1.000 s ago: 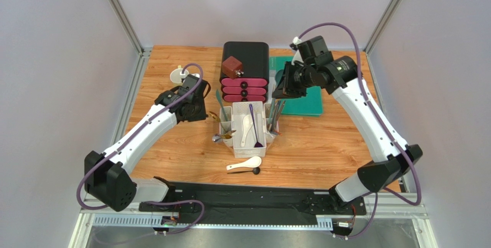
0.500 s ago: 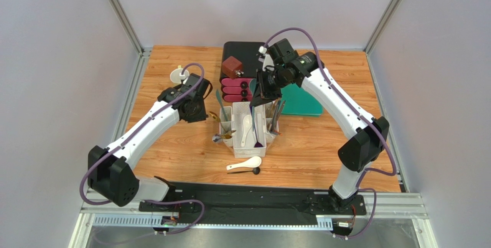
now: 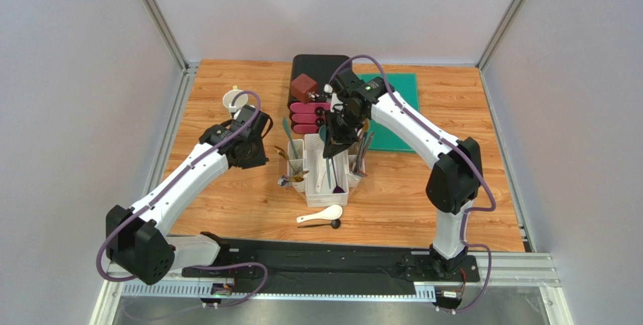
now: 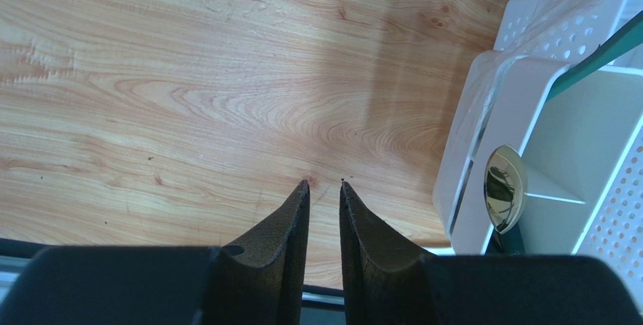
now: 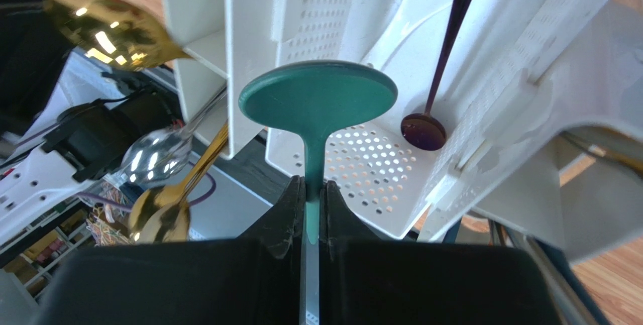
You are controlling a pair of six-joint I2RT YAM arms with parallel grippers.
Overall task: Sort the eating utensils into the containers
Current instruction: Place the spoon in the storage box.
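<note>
My right gripper [image 3: 330,146] is shut on the handle of a teal spoon [image 5: 317,99] and holds it over the centre bin of the white caddy [image 3: 309,165]; the right wrist view shows the gripper [image 5: 308,189] above the perforated bin floor. A purple spoon [image 5: 423,130] and a white soup spoon [image 3: 323,168] lie in that bin. Gold spoons [image 5: 106,30] stick out of the left side bin. Another white soup spoon [image 3: 321,214] and a black spoon [image 3: 334,224] lie on the table. My left gripper [image 4: 323,185] is empty, jaws almost together, over bare wood left of the caddy [image 4: 483,137].
A black-and-pink drawer box [image 3: 321,72] with a brown cube [image 3: 305,86] stands behind the caddy. A pale mug [image 3: 235,101] sits at the back left. A green mat [image 3: 400,133] lies to the right. Forks and chopsticks [image 3: 361,152] stand in the right side bin.
My right arm has swung left from over the green mat to above the caddy's centre bin, carrying the teal spoon. My left arm has shifted only slightly.
</note>
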